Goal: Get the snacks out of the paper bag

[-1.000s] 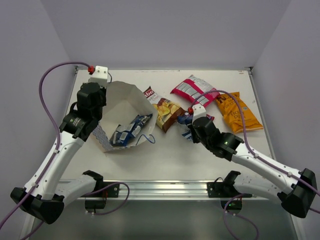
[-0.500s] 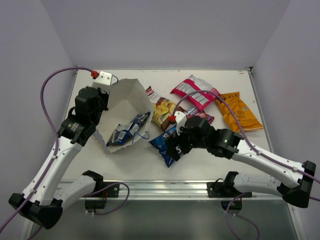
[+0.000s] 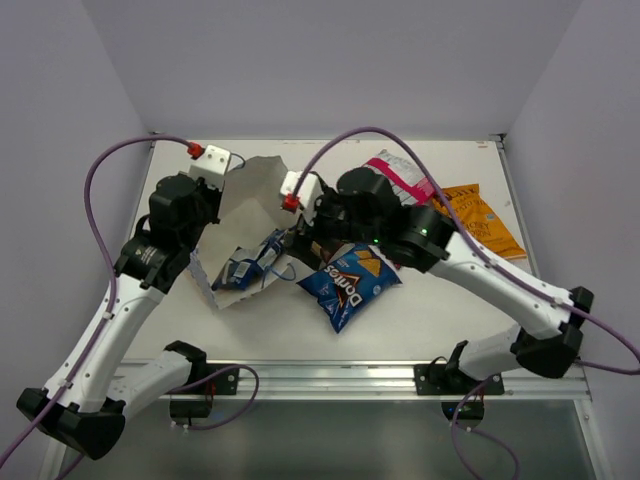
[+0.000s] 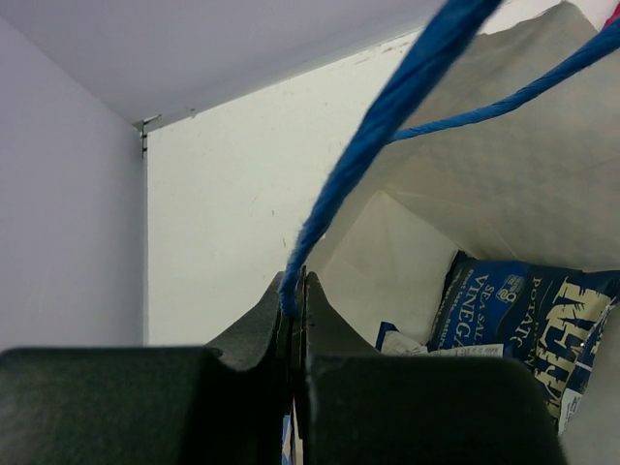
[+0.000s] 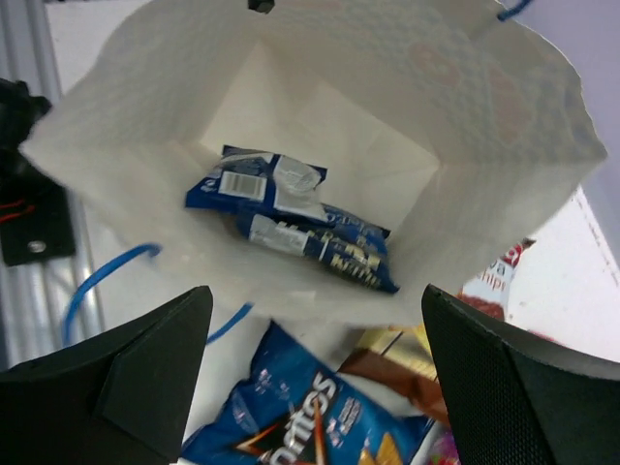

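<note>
The paper bag lies on its side, mouth facing right. My left gripper is shut on its blue string handle and holds the mouth up. Inside lie a dark blue packet and a small blue-white packet. My right gripper hovers open at the bag's mouth, nothing between its fingers. The blue Doritos packet lies on the table just in front of the mouth. A brown-red chips packet lies beside it.
A pink-white striped packet and an orange-yellow chips packet lie at the back right, partly behind my right arm. The bag's other blue handle trails on the table toward the front rail.
My right gripper opened and left the Doritos packet on the table, then swung left to the bag's mouth. The left arm shifted the bag only slightly.
</note>
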`<state>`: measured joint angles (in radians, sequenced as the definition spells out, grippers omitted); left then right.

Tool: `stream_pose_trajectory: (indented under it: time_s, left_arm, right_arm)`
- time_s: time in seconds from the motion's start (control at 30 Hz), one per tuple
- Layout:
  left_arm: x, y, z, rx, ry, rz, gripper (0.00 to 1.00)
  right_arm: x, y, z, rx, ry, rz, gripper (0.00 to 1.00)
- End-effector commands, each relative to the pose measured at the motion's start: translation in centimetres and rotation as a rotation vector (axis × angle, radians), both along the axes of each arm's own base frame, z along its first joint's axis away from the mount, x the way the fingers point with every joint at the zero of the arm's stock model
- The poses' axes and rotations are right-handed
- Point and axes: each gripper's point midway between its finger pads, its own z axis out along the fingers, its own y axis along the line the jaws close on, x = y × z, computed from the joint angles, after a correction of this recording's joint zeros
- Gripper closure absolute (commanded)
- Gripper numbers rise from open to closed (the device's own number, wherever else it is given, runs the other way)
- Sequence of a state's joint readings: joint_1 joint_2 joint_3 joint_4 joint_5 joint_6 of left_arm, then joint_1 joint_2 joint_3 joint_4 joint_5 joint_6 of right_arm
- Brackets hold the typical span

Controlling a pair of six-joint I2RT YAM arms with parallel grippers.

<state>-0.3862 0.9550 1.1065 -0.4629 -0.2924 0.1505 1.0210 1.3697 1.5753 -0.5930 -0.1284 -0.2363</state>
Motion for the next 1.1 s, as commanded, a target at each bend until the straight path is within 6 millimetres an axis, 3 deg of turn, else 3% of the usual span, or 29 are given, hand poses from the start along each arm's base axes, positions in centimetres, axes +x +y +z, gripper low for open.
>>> stream_pose_trajectory:
  time_s: [0.0,0.07,0.2,0.43,0.7,0.83,0.93,1.07]
  left_arm:
    - [-0.4,-0.7,2.5,-0.019,-0.065,-0.062,1.00]
    - [-0.5,-1.0,2.9,-0.027,-0.073,-0.085,1.00]
    - [-1.0,-1.3,3.5,-0.031,-0.091,-0.115,1.00]
    - [-1.6,-1.8,3.1,-0.024,-0.092,-0.159,1.00]
    - [-1.4,-1.5,2.5,-0.009,-0.079,-0.143,1.00]
    - [-1.4,-1.9,2.2,-0.017,-0.070,-0.160,1.00]
    - [-1.4,-2.1,2.1,-0.021,-0.065,-0.173,1.00]
    - [-1.6,-2.0,2.1,-0.025,-0.070,-0.168,1.00]
  right_arm:
    - [2.8,2.6,-1.2,-0.120,-0.151,0.071,0.09]
    - [3.8,3.7,-1.5,-0.144,-0.173,0.072,0.10]
    - [5.2,5.6,-5.9,-0.242,-0.148,0.104,0.14]
    - [6.4,4.6,-14.1,-0.433,-0.114,0.084,0.10]
    - [5.2,4.2,-17.3,-0.476,-0.056,0.157,0.08]
    - [5.7,4.4,-19.0,-0.507,-0.054,0.145,0.11]
    - [6.5,5.4,-19.4,-0.491,-0.068,0.136,0.21]
    - [7.1,6.2,-19.6,-0.488,-0.077,0.129,0.58]
